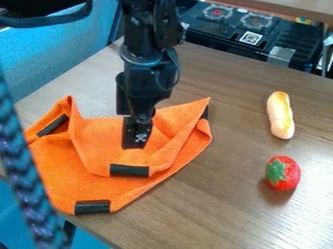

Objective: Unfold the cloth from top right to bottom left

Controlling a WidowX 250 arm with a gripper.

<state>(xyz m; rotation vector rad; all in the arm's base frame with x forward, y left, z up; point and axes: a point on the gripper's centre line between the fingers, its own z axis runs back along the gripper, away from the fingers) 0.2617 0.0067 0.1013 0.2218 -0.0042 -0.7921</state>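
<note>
Orange cloth (75,182): rumpled, partly folded, on the tabletop's left side
Tabletop (240,180): wood-grain
Toy strawberry (283,173): toward the right edge, nearer the camera than the pale elongated toy (281,115)
Black stove (244,30): beyond the far edge
Gripper (137,140): over the cloth's folded middle; opening and hold, cannot tell

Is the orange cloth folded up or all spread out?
Partly folded. A flap of the orange cloth lies over its lower layer, and the flap's black strip sits above another at the bottom edge.
</note>
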